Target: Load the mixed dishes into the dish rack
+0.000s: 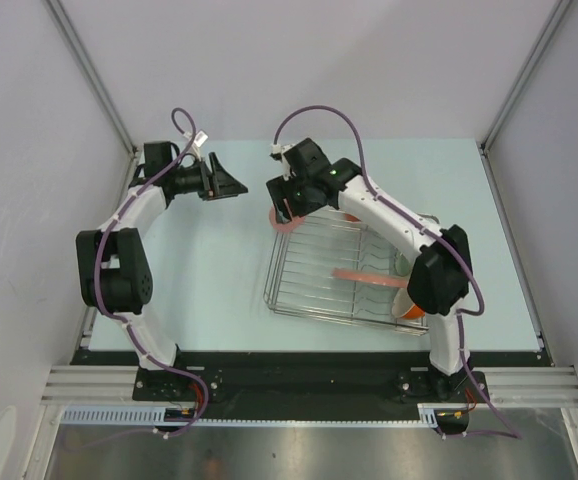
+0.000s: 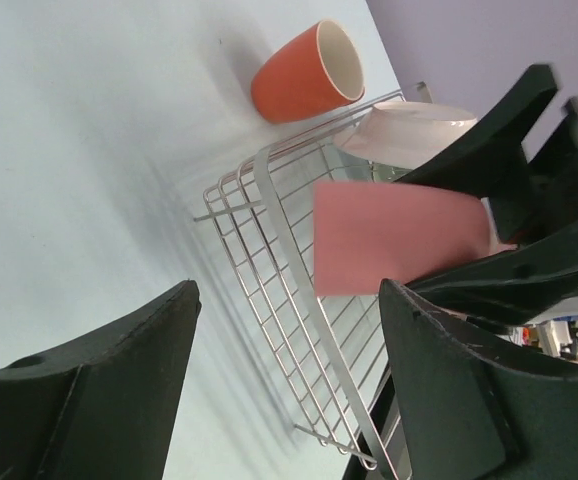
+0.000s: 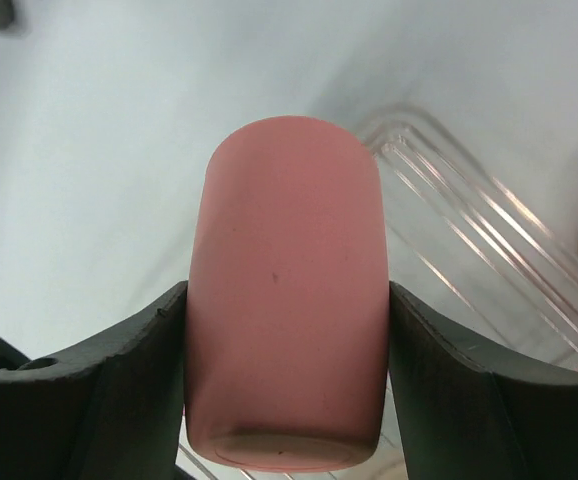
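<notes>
My right gripper [image 1: 287, 208] [image 3: 287, 330] is shut on the pink tumbler [image 1: 282, 222] [image 3: 284, 200] and holds it at the far left corner of the silver wire dish rack [image 1: 319, 275] [image 3: 469, 240]. In the left wrist view the tumbler [image 2: 399, 240] hangs just above the rack's wires [image 2: 289, 290]. A pink plate [image 1: 367, 277] [image 2: 409, 130] leans inside the rack. An orange cream-lined cup [image 2: 304, 72] [image 1: 406, 306] lies on the table behind the rack's far edge; no handle shows. My left gripper [image 1: 231, 187] [image 2: 289, 390] is open and empty, left of the rack. The other dishes are partly in view.
The pale blue table [image 1: 209, 290] ends at a black rail at the front. Grey walls with metal posts [image 1: 94, 75] close the sides and back. The right arm's elbow [image 1: 439, 265] hangs over the rack's right end.
</notes>
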